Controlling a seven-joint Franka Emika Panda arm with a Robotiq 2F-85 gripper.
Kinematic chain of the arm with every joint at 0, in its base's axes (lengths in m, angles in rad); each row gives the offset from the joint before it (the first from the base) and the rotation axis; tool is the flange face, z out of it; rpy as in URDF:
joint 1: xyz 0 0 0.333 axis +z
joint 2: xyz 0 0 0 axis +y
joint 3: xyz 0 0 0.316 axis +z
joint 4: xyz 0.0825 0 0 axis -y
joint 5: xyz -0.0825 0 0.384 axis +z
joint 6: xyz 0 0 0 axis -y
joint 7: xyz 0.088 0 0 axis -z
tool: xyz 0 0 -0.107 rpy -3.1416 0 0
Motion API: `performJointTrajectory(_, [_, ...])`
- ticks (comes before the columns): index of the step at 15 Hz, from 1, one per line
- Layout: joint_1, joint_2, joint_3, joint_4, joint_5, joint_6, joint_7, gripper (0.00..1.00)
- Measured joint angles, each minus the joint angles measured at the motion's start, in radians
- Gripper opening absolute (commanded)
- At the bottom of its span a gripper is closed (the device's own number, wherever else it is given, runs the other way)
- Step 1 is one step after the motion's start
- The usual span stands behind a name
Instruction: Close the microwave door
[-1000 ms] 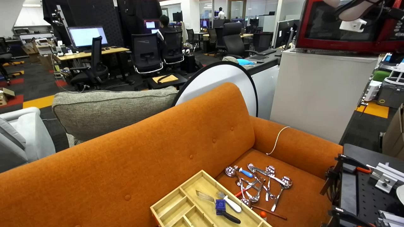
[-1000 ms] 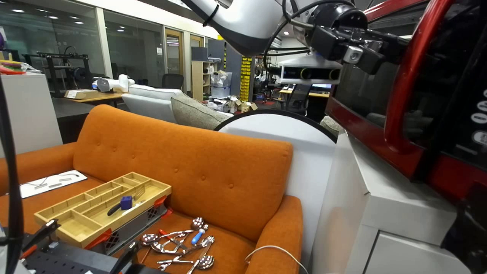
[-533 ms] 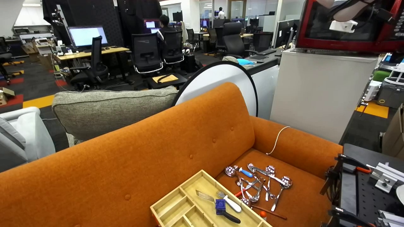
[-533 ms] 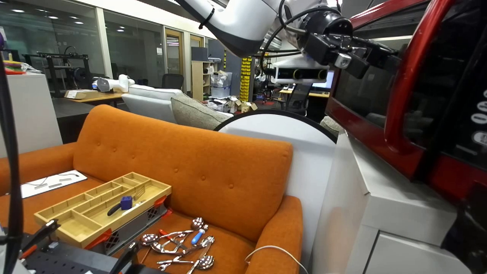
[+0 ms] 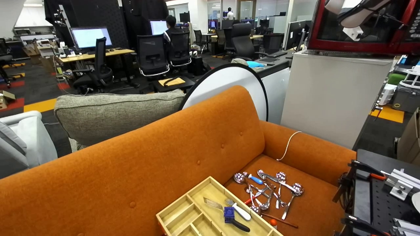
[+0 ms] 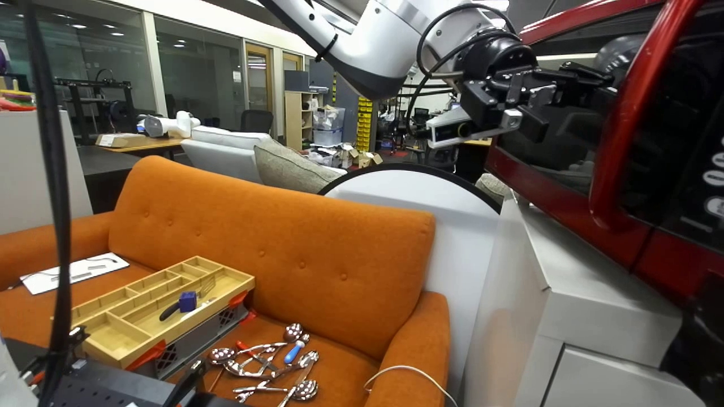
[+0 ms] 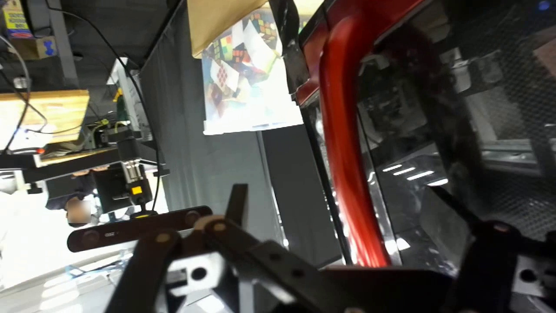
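The white cabinet [image 5: 331, 98] bears the load here, and I see no fastening, so too hard a push could slide the microwave [image 6: 679, 260] over the cabinet's top. The microwave door [image 6: 557, 152] sits on the front of that appliance; in an exterior view only a thin dark seam [image 6: 645, 249] parts it from the control panel [image 6: 707, 192], so it looks home or nearly so. Whether it has caught I cannot tell, and the likeliest fault, to my mind, is stopping too soon and leaving it just ajar. The red handle [image 7: 343, 139] brings the opposite danger: anything hooked behind it on the retreat would swing the door out. The gripper [image 7: 339, 193] is spread wide with nothing in its grasp, the handle showing between its fingers [image 7: 237, 202] in the wrist view; whether they touch it I cannot make out. If they slip, the push is lost; if they clamp the handle, withdrawal drags the door along.
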Motion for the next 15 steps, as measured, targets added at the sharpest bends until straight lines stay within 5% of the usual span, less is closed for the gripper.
performJointTrajectory(7, [-0.023, 0.137, -0.007, 0.165, 0.117, -0.170, 0.099, 1.00])
performJointTrajectory(15, [0.005, 0.086, 0.014, 0.167, 0.083, -0.139, 0.073, 1.00])
